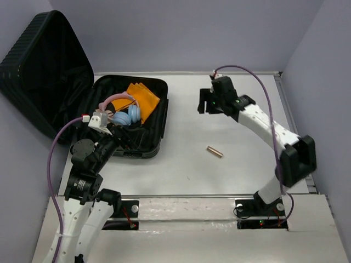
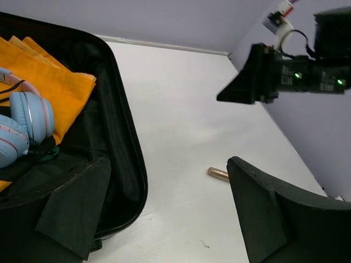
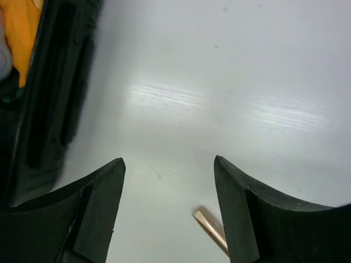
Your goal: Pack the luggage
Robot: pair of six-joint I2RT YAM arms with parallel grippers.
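Observation:
The luggage (image 1: 156, 123) lies open at the left of the table, its ribbed lid (image 1: 44, 66) leaning back against the wall. Inside lie an orange cloth (image 1: 145, 97) and pink-and-blue headphones (image 1: 125, 112). My left gripper (image 2: 169, 164) hangs open and empty over the luggage's near right rim (image 2: 131, 164). My right gripper (image 3: 169, 161) is open above the bare table right of the luggage (image 3: 49, 109), with nothing between its fingers. A small copper-coloured tube (image 1: 214, 152) lies on the table, below and beside the right finger (image 3: 241, 208) in the right wrist view.
The tube (image 2: 218, 173) also shows in the left wrist view, partly behind the right-hand finger. The right gripper (image 2: 258, 74) hangs in the air beyond it. Walls close the table at the back and right. Both arm bases stand at the near edge.

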